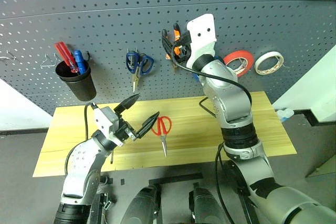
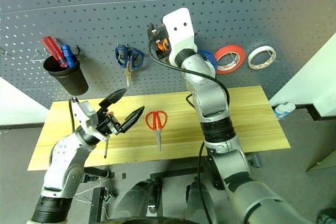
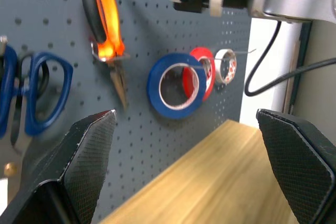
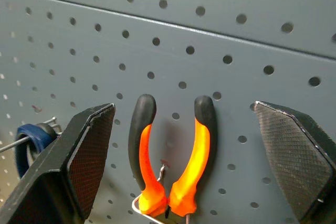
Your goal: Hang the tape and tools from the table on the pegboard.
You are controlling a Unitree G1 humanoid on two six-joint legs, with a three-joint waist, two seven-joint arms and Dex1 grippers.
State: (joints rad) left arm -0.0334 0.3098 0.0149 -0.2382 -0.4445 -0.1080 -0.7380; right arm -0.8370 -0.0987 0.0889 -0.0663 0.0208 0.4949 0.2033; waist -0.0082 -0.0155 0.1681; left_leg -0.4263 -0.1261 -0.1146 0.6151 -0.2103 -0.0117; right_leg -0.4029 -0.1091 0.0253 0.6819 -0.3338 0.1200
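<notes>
The orange-and-black pliers (image 4: 197,150) hang by a wire hook on the dark grey pegboard (image 1: 105,19). My right gripper (image 4: 181,111) is open in front of them, a finger on each side and neither touching the handles. The blue tape (image 3: 153,87) hangs just to the right of the pliers, partly behind my right arm in the head views. Red-handled scissors (image 1: 163,136) lie closed on the wooden table (image 1: 236,129), blades toward the front edge. My left gripper (image 1: 147,105) hovers open and empty above the table, just left of the scissors.
Blue-handled scissors (image 1: 138,64) hang left of the pliers. A black cup (image 1: 79,85) with red and blue handles in it hangs at the far left. A red tape roll (image 1: 236,54) and a white one (image 1: 268,54) hang at the right.
</notes>
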